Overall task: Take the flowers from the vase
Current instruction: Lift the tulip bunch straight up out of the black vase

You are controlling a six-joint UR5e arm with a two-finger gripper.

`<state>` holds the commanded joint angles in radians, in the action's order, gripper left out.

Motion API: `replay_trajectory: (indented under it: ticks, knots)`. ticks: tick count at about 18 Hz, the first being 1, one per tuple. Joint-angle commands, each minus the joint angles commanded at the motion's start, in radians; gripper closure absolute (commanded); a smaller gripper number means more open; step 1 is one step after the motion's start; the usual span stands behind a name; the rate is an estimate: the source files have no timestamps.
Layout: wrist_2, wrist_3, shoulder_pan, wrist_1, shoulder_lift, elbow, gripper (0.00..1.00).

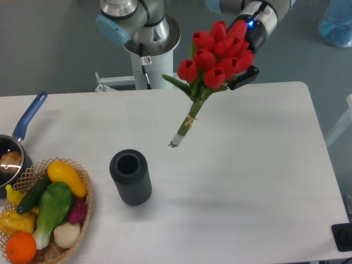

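Note:
The flowers (216, 54), a bunch of red tulip buds with green leaves and banded stems, hang tilted in the air above the back middle of the table, stem ends pointing down-left. My gripper (242, 76) is behind the buds and shut on the bunch near the top of the stems; its fingers are mostly hidden by the buds. The vase (130, 179), a dark ribbed cylinder, stands upright on the table below and to the left of the stem ends. Its mouth is empty.
A blue-handled pan (22, 129) sits at the left edge. A wicker basket (88, 199) of vegetables and fruit stands at the front left. The robot base (148, 38) is behind the table. A blue translucent object (336, 22) is at the top right, off the table.

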<state>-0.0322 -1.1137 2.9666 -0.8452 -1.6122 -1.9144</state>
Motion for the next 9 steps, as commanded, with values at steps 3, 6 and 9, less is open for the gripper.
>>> replay_trajectory:
  ticks: [3,6,9]
  knots:
    - [0.000,0.002,0.008,0.000,0.000,0.000,0.68]
    - [-0.002,0.002,0.008,0.000,0.002,0.000,0.68]
    - [-0.002,0.003,0.006,0.000,0.005,0.000,0.68]
